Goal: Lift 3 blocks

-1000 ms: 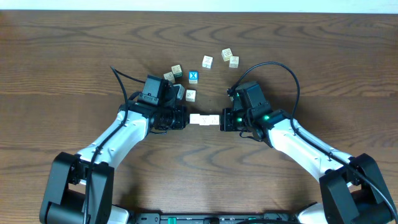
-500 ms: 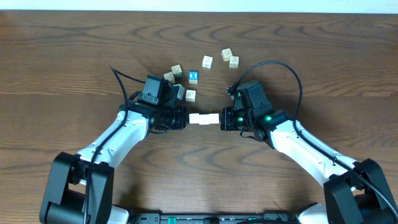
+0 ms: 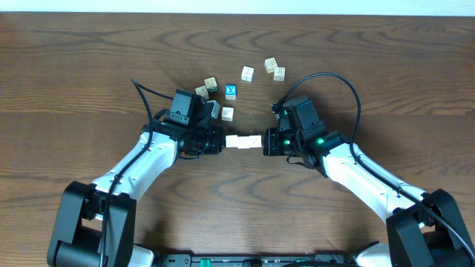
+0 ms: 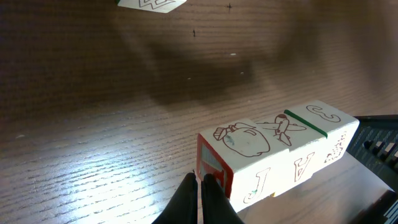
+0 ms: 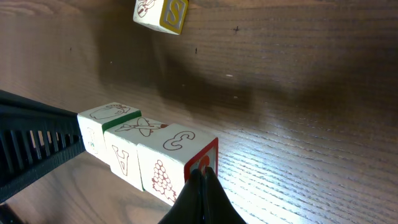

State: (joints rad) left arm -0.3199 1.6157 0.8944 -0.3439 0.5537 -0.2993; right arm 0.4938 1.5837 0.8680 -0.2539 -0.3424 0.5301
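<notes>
Three blocks — squeezed between left pincer, right pincer.

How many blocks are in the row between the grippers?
3: the left block against the left gripper, the middle block, the right block against the right gripper. None appears hidden.

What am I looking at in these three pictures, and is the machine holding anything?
These are two robot arms at a wooden table, each ending in a two-finger gripper. The wide picture comes from a camera above; the other two come from cameras on each wrist, looking along its own fingers. The left gripper and right gripper are both shut, and each presses its closed tip against one end of a row of three blocks, squeezing it between them. The row is off the table. Beyond it lie several loose cubes, including a blue cube.
</notes>
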